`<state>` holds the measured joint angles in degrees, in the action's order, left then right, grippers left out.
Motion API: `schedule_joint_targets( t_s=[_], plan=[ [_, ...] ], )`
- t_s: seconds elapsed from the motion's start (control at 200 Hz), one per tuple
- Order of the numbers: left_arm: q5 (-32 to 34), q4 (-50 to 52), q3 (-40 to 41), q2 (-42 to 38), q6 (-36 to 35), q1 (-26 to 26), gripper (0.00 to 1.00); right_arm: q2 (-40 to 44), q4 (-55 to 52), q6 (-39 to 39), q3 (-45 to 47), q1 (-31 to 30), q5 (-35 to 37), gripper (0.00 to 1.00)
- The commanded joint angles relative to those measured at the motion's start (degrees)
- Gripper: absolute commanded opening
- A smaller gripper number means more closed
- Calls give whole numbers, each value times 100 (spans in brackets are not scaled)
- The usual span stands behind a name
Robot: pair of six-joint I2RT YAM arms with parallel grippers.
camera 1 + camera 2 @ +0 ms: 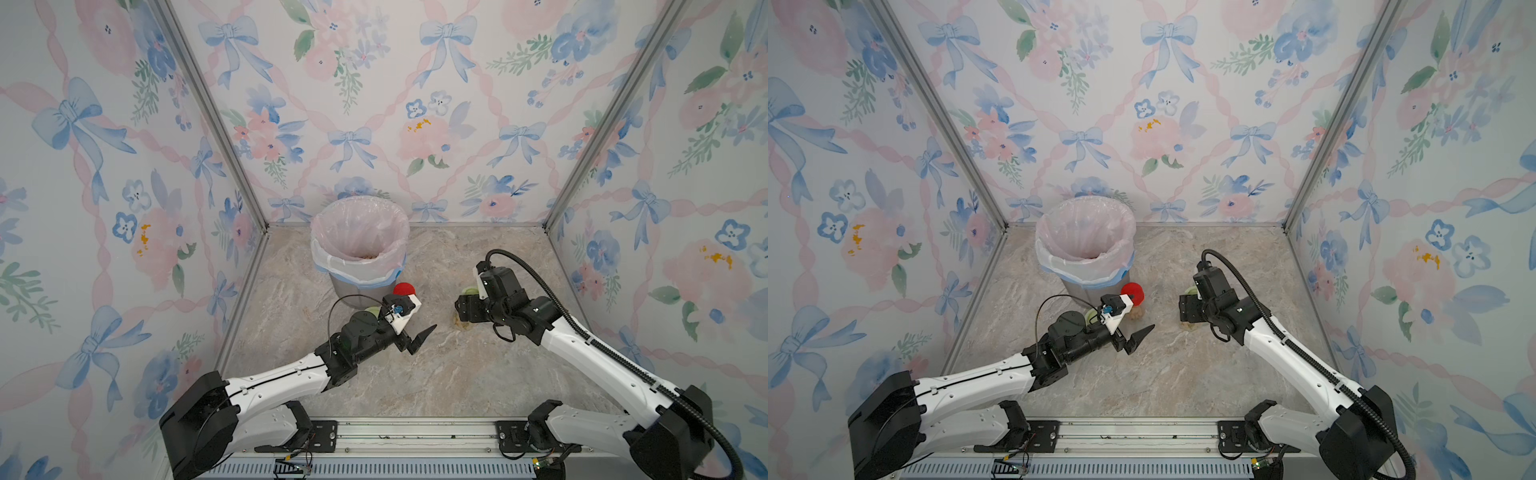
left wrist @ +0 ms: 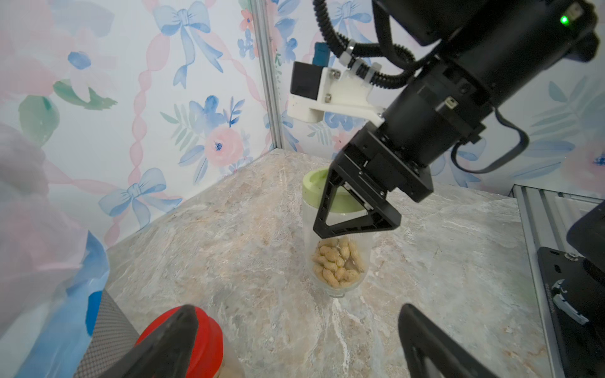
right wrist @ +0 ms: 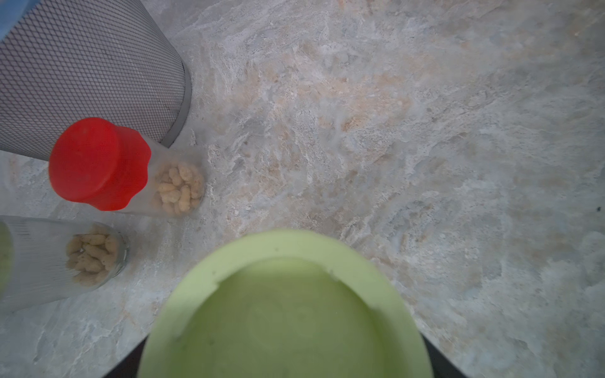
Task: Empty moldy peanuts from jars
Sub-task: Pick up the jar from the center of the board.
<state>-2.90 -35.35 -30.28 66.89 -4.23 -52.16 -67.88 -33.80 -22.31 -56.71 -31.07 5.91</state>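
Three clear jars hold moldy peanuts (image 2: 339, 263). My right gripper (image 2: 357, 216) (image 3: 284, 360) is shut on the pale green lid (image 3: 281, 304) (image 2: 314, 186) of the right-hand jar (image 2: 337, 261) (image 1: 462, 323), which stands on the table. The red-lidded jar (image 1: 405, 289) (image 3: 98, 163) stands beside the bin. A second green-lidded jar (image 3: 49, 258) (image 1: 372, 311) is partly hidden behind my left arm. My left gripper (image 1: 417, 324) (image 2: 296, 314) is open with nothing in it, one finger next to the red lid (image 2: 209, 340).
A grey mesh bin (image 1: 345, 286) (image 3: 82, 65) with a pink and blue bag liner (image 1: 359, 266) stands at the back left, with tan bits (image 1: 368, 257) inside. Flowered walls close three sides. A metal rail (image 1: 415, 436) runs along the front edge of the marble table (image 1: 436, 374).
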Motion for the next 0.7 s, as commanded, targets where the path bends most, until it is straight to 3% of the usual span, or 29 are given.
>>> schedule_joint_targets(
  t_s=[0.0, 0.235, 0.695],
  plan=[
    [-426, -585, -224, 279, -427, -40, 98, 181, -183, 24, -511, 174, -574, 58],
    [-747, -585, -1128, 1290, -486, -35, 98, 200, -277, -69, -1017, 544, -1389, 58],
    [-1104, -694, -1970, 2349, -362, 188, 98, 320, -230, -167, -1325, 902, -1901, 59]
  ],
)
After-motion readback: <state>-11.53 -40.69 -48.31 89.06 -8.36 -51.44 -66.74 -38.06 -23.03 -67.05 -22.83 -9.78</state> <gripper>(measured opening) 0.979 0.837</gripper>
